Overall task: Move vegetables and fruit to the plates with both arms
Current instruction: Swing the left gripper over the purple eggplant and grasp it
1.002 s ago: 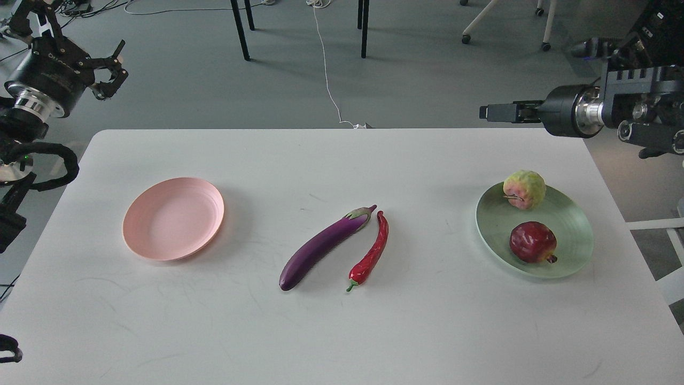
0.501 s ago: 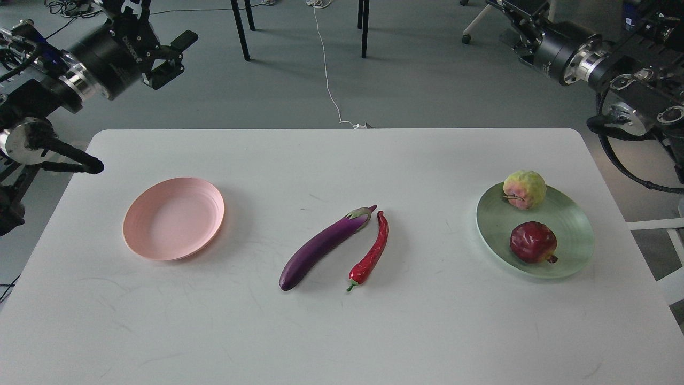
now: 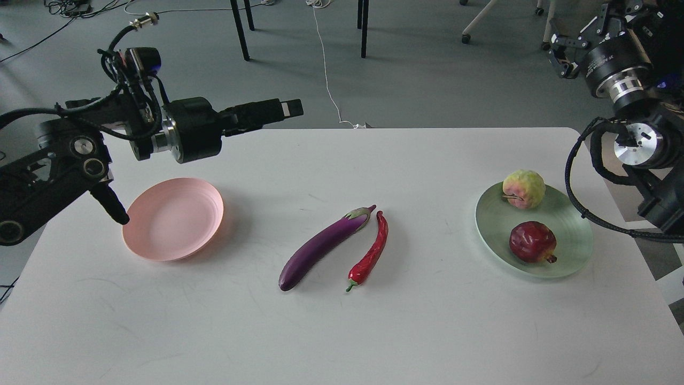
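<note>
The purple eggplant and the red chili pepper lie side by side on the white table, near its middle. The pale pink plate at the left is empty. The pale green plate at the right holds the knobbly yellow-green fruit and the dark red pomegranate. My left gripper is seen side-on, above the table's far edge, beyond the pink plate and up-left of the eggplant. My right gripper is raised off the table's far right corner, dark and with its fingers spread. Neither holds anything.
Black furniture legs and a white cable are on the grey floor beyond the table. A wheeled chair base stands at the back right. My right arm's cables hang beside the green plate.
My left arm has swung in from the far left, and its gripper now reaches over the table's far edge. My right arm has shifted right and up. Food and plates have not moved.
</note>
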`<state>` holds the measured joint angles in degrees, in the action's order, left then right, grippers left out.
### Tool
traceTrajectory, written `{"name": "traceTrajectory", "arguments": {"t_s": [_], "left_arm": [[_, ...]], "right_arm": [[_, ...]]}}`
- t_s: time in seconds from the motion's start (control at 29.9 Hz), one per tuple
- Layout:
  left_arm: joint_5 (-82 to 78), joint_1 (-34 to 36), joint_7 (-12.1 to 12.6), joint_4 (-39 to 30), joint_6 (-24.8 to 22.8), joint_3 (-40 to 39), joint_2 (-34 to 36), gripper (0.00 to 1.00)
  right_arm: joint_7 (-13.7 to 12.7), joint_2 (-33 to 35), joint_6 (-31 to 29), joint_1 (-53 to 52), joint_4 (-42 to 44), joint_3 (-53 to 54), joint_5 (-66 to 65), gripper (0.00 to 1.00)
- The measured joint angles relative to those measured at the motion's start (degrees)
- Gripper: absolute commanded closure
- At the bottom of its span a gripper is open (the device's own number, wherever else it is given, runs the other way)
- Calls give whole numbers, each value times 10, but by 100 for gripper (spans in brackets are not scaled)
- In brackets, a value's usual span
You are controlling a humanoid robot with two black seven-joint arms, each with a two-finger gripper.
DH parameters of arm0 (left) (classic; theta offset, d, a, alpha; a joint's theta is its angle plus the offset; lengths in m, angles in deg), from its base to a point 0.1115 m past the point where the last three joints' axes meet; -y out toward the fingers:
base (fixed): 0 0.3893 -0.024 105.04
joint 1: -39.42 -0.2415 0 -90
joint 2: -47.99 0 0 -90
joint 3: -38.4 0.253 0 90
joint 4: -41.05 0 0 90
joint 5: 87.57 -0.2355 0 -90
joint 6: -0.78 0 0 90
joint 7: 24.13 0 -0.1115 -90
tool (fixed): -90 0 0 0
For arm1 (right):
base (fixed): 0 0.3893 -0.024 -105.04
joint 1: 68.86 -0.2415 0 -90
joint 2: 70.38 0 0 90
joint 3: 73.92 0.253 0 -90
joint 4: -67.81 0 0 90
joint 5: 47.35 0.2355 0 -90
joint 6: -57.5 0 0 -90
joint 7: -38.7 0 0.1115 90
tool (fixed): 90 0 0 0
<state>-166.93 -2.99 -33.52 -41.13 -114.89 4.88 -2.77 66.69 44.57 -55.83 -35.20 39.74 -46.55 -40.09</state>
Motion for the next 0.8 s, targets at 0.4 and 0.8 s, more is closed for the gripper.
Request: {"name": "traceTrajectory", "arguments": {"t_s": [0.4, 0.8], "left_arm": [[-392, 16, 78, -10, -12, 165, -143, 2], [-421, 9, 115, 91, -22, 194, -214, 21]], "right_arm": [[0, -2, -47, 177, -42, 176, 65, 1], [0, 21, -47, 217, -52, 188, 65, 1]]}}
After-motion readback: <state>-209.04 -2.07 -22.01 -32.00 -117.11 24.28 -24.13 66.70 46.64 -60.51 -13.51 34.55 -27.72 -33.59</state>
